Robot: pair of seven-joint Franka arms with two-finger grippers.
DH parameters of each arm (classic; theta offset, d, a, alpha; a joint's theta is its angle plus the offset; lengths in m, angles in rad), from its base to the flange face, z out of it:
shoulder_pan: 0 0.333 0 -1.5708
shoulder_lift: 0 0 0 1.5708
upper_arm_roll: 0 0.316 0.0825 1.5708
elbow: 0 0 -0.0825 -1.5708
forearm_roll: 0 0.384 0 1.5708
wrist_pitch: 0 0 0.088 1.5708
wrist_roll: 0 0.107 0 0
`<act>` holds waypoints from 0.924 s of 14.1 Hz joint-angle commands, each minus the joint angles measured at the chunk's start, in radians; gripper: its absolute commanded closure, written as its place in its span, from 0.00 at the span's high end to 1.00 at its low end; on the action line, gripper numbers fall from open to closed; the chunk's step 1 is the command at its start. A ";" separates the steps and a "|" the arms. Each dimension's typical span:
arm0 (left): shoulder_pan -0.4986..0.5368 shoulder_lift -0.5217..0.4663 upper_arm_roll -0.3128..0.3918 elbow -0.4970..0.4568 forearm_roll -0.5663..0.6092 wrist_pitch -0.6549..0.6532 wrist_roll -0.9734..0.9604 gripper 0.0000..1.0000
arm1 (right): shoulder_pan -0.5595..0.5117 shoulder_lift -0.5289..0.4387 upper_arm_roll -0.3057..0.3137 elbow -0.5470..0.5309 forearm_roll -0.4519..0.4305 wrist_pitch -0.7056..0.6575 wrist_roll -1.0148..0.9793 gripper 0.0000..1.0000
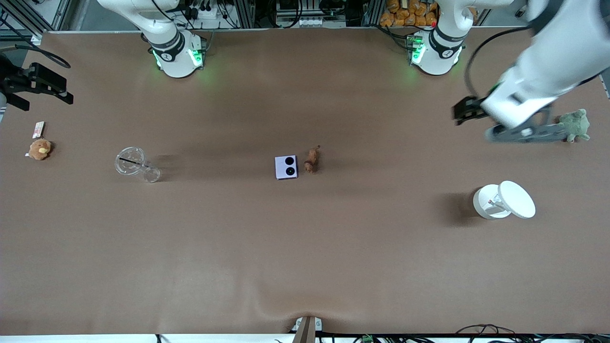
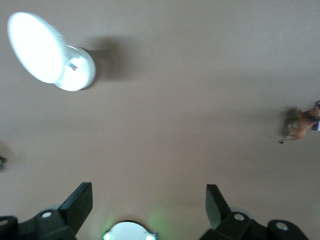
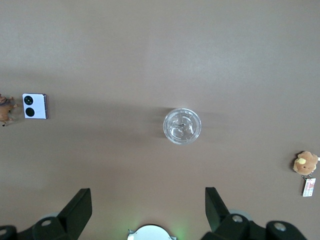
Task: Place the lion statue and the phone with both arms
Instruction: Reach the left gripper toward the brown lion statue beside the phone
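The phone (image 1: 286, 167), a pale lilac square with two black circles, lies flat at the middle of the table. The lion statue (image 1: 311, 160), tiny and reddish-brown, stands right beside it on the side toward the left arm's end. My left gripper (image 1: 461, 113) is open and empty, up over the table at the left arm's end. Its wrist view (image 2: 149, 200) shows the lion statue (image 2: 299, 126) at the frame's edge. My right gripper (image 1: 59, 88) is open and empty over the right arm's end. Its wrist view (image 3: 148, 202) shows the phone (image 3: 34, 106) and the lion statue (image 3: 5, 111).
A clear plastic cup (image 1: 136, 164) stands between the phone and the right arm's end. A white round container with an open lid (image 1: 500, 201) sits toward the left arm's end. A green plush turtle (image 1: 575, 125) and an orange-brown plush (image 1: 40, 148) lie at the two ends.
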 commanded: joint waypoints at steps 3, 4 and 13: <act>-0.090 0.141 -0.029 0.094 -0.060 0.039 -0.174 1.00 | 0.018 -0.004 -0.010 -0.010 -0.014 -0.006 0.000 1.00; -0.119 0.163 -0.029 0.094 -0.062 0.072 -0.209 1.00 | 0.018 -0.003 -0.010 -0.010 -0.011 -0.012 0.002 1.00; -0.405 0.399 -0.028 0.086 -0.057 0.385 -0.370 1.00 | 0.018 0.000 -0.010 -0.013 -0.011 -0.017 -0.003 1.00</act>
